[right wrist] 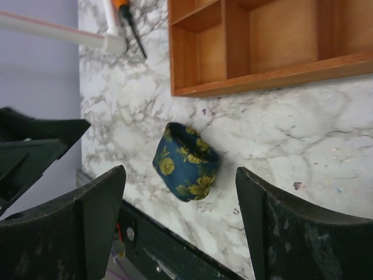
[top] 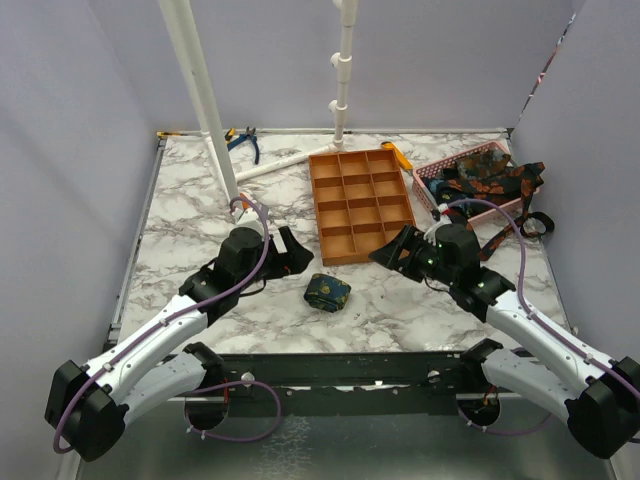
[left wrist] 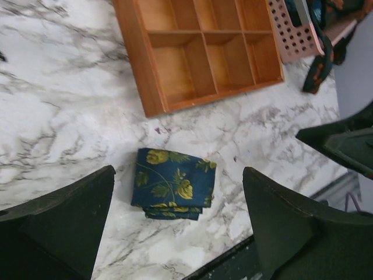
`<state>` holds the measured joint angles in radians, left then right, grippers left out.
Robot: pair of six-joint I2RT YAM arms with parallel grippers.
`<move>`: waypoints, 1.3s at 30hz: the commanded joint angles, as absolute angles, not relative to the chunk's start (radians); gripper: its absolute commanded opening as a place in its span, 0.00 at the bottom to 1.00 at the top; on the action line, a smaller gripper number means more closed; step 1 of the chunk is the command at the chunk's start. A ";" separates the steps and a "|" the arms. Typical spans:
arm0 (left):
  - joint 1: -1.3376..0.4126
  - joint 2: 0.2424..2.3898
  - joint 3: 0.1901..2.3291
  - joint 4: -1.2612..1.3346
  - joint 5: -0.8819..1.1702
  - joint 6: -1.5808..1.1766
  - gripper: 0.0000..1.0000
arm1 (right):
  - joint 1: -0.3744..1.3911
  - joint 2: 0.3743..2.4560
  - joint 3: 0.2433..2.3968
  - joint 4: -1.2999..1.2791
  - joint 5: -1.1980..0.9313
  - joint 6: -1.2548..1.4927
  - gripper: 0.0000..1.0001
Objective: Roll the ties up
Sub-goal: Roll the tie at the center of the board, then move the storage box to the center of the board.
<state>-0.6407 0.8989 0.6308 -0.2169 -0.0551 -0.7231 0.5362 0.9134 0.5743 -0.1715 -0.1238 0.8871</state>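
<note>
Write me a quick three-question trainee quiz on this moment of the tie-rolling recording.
1. True or false: the rolled tie lies inside a compartment of the orange tray.
2. Where are the unrolled ties? A) heaped in the pink basket B) spread across the tray C) held in the left arm's jaws
3. Fill in: the rolled tie's flowers are ____ on dark blue.
Key: 1 false, it sits on the marble table in front of the tray. 2 A. 3 yellow.
</note>
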 commanded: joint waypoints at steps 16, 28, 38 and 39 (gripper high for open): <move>-0.634 0.452 0.294 0.134 0.009 -0.822 0.97 | 0.532 0.815 0.115 0.469 -0.389 1.073 0.86; -0.624 0.792 0.433 -0.044 0.071 -0.735 0.99 | 0.533 0.768 0.148 0.274 -0.338 0.957 0.88; -0.527 0.900 0.470 -0.003 0.140 -0.758 0.98 | 0.544 0.984 0.290 0.273 -0.380 0.931 0.97; -0.520 0.902 0.463 -0.004 0.142 -0.766 0.98 | 0.551 1.004 0.297 0.281 -0.374 0.950 0.98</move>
